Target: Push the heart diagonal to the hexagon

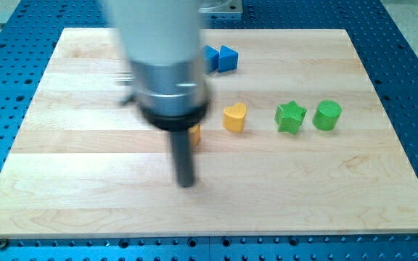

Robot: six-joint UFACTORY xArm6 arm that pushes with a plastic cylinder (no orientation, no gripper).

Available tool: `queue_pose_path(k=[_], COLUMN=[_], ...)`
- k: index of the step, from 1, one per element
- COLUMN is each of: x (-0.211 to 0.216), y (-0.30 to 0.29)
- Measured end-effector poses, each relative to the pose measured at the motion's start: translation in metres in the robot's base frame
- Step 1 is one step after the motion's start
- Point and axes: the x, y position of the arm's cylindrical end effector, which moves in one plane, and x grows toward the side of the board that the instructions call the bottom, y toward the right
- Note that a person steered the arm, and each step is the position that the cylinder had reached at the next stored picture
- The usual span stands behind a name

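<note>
My tip (186, 183) is moving below and left of the yellow heart (234, 117), apart from it; no pincer is fitted. An orange block (194, 134), possibly the hexagon, is showing partly behind the rod. Approach the heart slowly, pushing through its centre.

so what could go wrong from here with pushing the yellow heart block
1. My tip is below and left of the yellow heart block, with an orange block, largely hidden behind the arm, close on the heart's left; a leftward push may drag that along.
2. The green star block lies close on the heart's right; a rightward push could knock it.
</note>
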Motion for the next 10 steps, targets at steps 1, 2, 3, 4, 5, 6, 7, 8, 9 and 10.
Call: queue_pose_path(k=[1,2,3,4,5,6,7,8,9,10], x=[-0.021,-0.059,-0.085,-0.083,-0.083,-0.070,-0.071,-0.087,-0.089,-0.089], y=[0.139,0.190,0.173,0.125,0.087,0.082,0.082,0.076,0.032,-0.019])
